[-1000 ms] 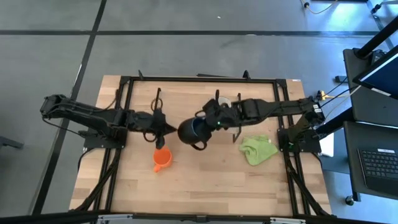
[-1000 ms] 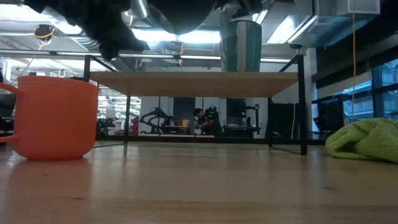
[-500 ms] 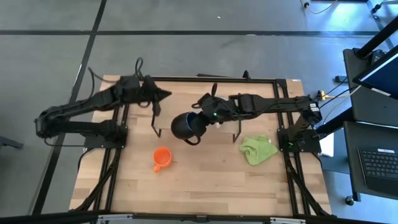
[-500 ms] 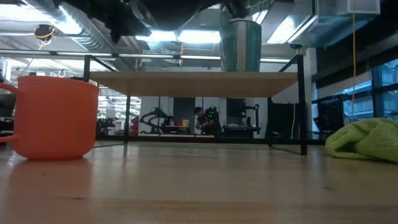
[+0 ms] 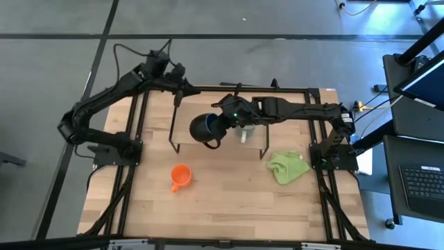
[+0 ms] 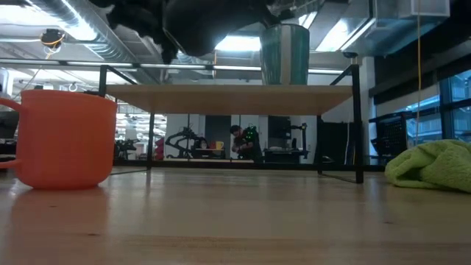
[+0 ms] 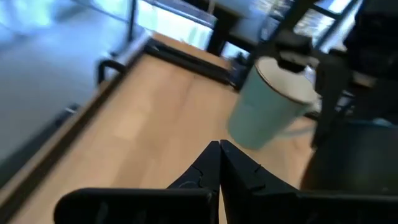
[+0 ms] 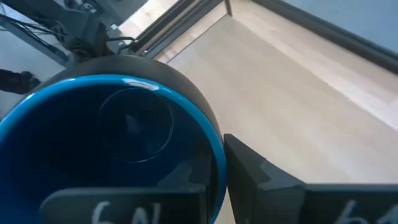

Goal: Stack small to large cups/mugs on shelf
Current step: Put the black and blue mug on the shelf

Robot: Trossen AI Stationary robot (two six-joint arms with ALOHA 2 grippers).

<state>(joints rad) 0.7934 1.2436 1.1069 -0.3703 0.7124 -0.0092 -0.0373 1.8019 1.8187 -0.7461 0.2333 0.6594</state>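
Observation:
My right gripper [image 5: 223, 122] is shut on the dark blue mug [image 5: 204, 129], held in the air over the left part of the low wooden shelf [image 5: 253, 104]; the mug also shows at the top of the low view [image 6: 193, 29]. The pale green mug [image 5: 244, 132] stands upright on the shelf, just right of the blue one, and also shows in the left wrist view [image 7: 273, 102]. The small orange mug [image 5: 180, 176] stands on the table nearer the front. My left gripper [image 5: 182, 90] is shut and empty, raised near the shelf's far left corner. My right gripper holds the blue mug by its rim [image 8: 217, 155], one finger inside the blue hollow and one finger [image 8: 255, 171] outside the wall. The fingers come slanting down from the table's right. The mug is lifted clear and tipped, mouth toward the right, handle [image 5: 212, 144] toward the near side.
A lime-green cloth [image 5: 288, 167] lies on the table at the right, near the shelf's right legs. The shelf's thin black legs [image 5: 173, 135] stand left and right of the blue mug. Bare tabletop [image 5: 229, 201] lies in front.
My left gripper has risen and gone from beside the orange mug toward the table's far edge, staying shut. My right gripper has carried the blue mug toward the far edge and a little left, over the shelf.

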